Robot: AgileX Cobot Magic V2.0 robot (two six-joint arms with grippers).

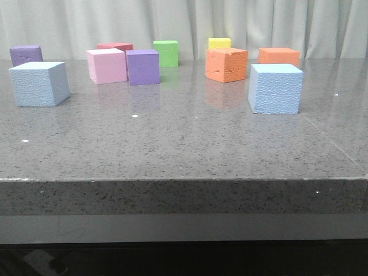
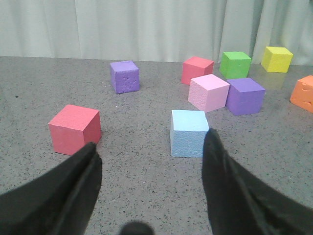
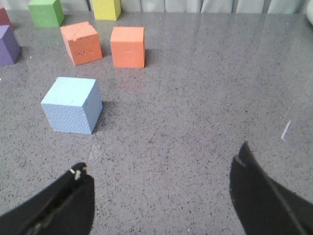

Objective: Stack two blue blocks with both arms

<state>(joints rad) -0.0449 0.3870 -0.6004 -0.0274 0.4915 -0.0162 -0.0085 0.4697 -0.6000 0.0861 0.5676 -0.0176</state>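
Approach step: our left hand (image 2: 149, 161) and right hand (image 3: 161, 183), both wide, must each reach a blue block (image 2: 189, 132) (image 3: 73, 105).

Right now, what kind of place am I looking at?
Probably a robot test bench: a grey speckled table scattered with coloured foam cubes such as a blue block, backed by a plain pale curtain.

Left end effector (image 2: 149, 149) and right end effector (image 3: 164, 169) both gape wide, holding nothing.
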